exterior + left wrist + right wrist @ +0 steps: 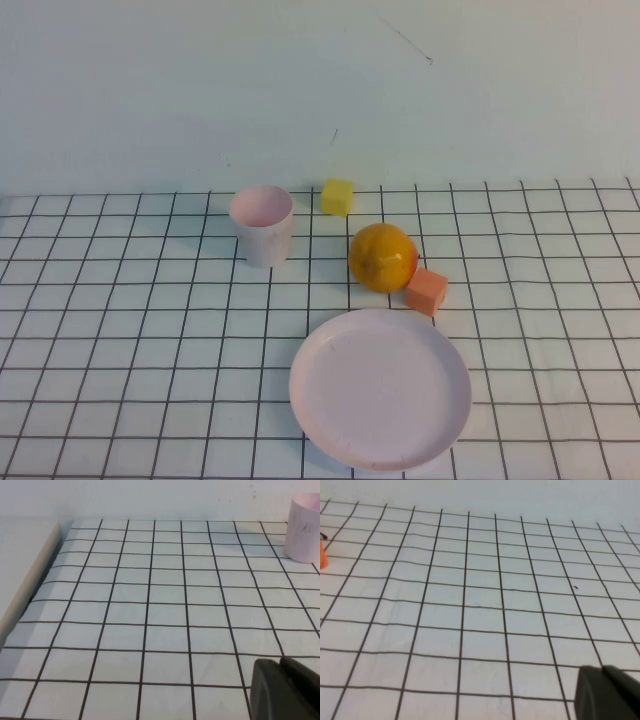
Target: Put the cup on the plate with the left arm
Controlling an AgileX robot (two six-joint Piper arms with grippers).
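The pale pink cup (262, 225) stands upright and empty on the gridded cloth, left of centre and towards the back. The round pale pink plate (380, 388) lies bare near the front edge, to the right of the cup. Neither arm shows in the high view. In the left wrist view my left gripper (280, 661) hangs shut and empty over bare cloth, and the cup (305, 527) stands well ahead of it, off to one side. My right gripper (601, 669) is also shut and empty above bare cloth.
An orange fruit (382, 257) sits right of the cup, just behind the plate, with a salmon cube (427, 291) touching its right side. A yellow cube (337, 196) lies behind. A pale raised ledge (25, 580) borders the cloth in the left wrist view. An orange sliver (321, 555) shows at the right wrist view's edge.
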